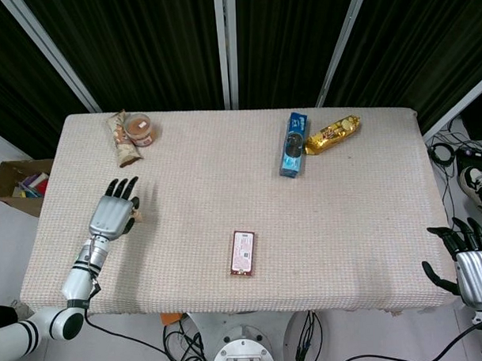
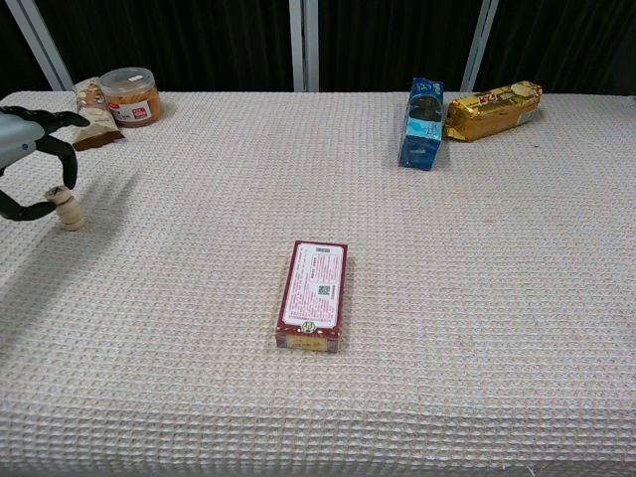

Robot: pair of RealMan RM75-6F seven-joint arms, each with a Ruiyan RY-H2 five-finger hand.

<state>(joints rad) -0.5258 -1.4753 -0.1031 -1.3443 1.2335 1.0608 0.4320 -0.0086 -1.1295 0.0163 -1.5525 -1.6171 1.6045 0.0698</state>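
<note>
Left hand (image 2: pixel 22 159) hovering at the little wooden peg (image 2: pixel 68 210)

Peg's upright at 9 o'clock on the surface (image 1: pixel 345 208), fingers spread, holding nothing. Best to pinch it low and gently so it doesn't topple.

Table (image 1: pixel 361 224): covered with a pale waffle-weave cloth, fills most of both views.
Red box (image 1: pixel 243 252): lies flat near the lower middle of the head view, label side up, long side running away from the camera.
Blue packet (image 1: pixel 293 144): upper right of the frame, lying lengthwise.
Gold packet (image 1: pixel 332 134): just right of the blue packet, tilted, one end touching or nearly touching it.
Round tub (image 1: pixel 139 129): upper left, orange-brown with a clear lid.
Snack bag (image 1: pixel 121 139): beside the tub on its left, touching it.
Cardboard box (image 1: pixel 19 187): on the floor off the left table edge, holding mixed items.
Cables (image 1: pixel 310 336): on the floor below the near table edge.
Dark curtain (image 1: pixel 173 40): behind the table, across the top.
</note>
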